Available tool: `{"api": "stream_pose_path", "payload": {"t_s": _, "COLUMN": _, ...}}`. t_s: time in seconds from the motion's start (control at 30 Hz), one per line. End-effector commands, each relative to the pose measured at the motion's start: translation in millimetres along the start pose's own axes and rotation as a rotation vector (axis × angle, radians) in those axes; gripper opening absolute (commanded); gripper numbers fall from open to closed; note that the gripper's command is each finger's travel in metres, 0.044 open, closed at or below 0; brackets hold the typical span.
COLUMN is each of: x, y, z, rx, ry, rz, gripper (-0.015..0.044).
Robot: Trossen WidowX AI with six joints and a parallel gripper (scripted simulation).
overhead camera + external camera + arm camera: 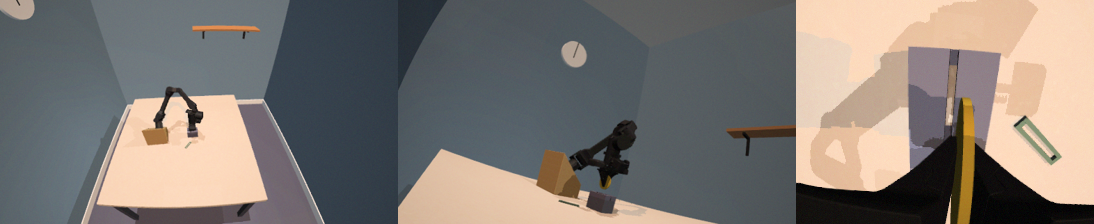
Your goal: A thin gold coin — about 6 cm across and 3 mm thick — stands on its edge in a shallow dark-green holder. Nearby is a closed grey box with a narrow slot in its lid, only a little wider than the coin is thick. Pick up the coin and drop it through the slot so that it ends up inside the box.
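Gripper hangs above the grey box, clamped on the coin; open air between coin's lower edge and lid in the exterior view. Wrist view: coin edge-on, roughly in line with the slot, nothing between them. Brown wedge block stands on the arm-base side of the box, apart from it, a visible gap of table between them. Green holder lies flat just beside the box on the other side, low, no vertical obstruction. Shelf and clock are on the walls, well apart from the workspace.
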State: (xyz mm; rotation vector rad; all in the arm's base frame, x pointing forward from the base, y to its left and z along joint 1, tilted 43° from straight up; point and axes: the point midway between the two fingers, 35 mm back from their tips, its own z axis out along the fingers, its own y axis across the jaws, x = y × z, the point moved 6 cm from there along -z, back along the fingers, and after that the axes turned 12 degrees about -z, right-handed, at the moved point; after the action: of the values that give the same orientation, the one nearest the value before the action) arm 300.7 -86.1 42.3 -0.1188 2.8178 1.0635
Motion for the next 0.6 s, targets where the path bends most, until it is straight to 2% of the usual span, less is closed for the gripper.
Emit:
{"api": "stream_pose_path", "payload": {"t_s": 0.0, "x": 0.5, "y": -1.1, "z": 0.1, "rx": 0.000, "ry": 0.001, "rz": -0.001, "gripper": 0.0000}}
{"api": "stream_pose_path", "payload": {"t_s": 0.57, "x": -4.0, "y": 6.7, "z": -2.2, "rx": 0.000, "ry": 0.001, "rz": 0.006, "gripper": 0.0000}}
